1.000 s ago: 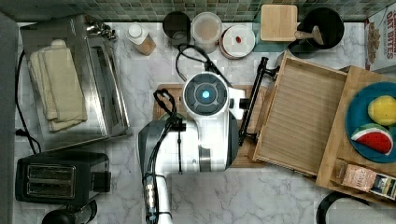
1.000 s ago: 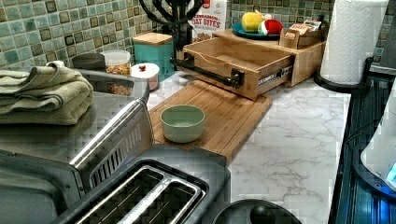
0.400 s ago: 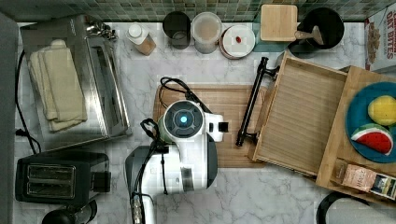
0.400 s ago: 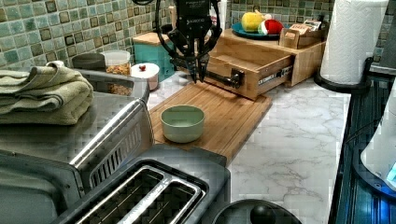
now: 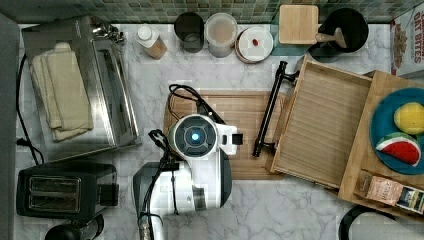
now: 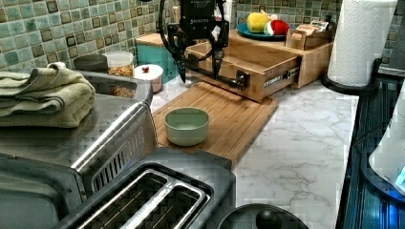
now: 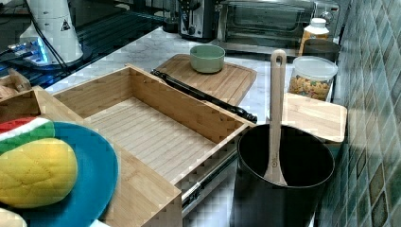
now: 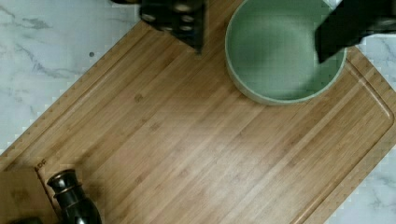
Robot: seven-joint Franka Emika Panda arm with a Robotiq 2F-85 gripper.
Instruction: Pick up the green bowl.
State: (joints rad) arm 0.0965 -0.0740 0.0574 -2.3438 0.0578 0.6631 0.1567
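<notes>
The pale green bowl [image 6: 186,125] sits upright and empty on the wooden cutting board [image 6: 239,109], near the board's end closest to the toaster oven; it also shows in the right view [image 7: 207,57] and in the wrist view [image 8: 280,51]. My gripper [image 6: 198,71] hangs open well above the board, its black fingers [image 6: 182,71] pointing down, farther back than the bowl in the left view. In the wrist view the gripper [image 8: 260,52] straddles the bowl's rim, one finger off the bowl and one over its inside, with nothing held. In the top view my arm [image 5: 195,137] covers the bowl.
An open wooden drawer [image 5: 320,125] with a black handle bar [image 5: 269,112] borders the board. A toaster oven [image 5: 80,90] with a folded towel and a black toaster [image 5: 60,192] stand at the top view's left. Canisters [image 5: 220,32] line the back wall. A paper towel roll [image 6: 358,43] stands at the left view's right.
My arm has moved toward the top view's lower left, over the bowl. In the left view the open gripper has come down into sight. The bowl has not moved.
</notes>
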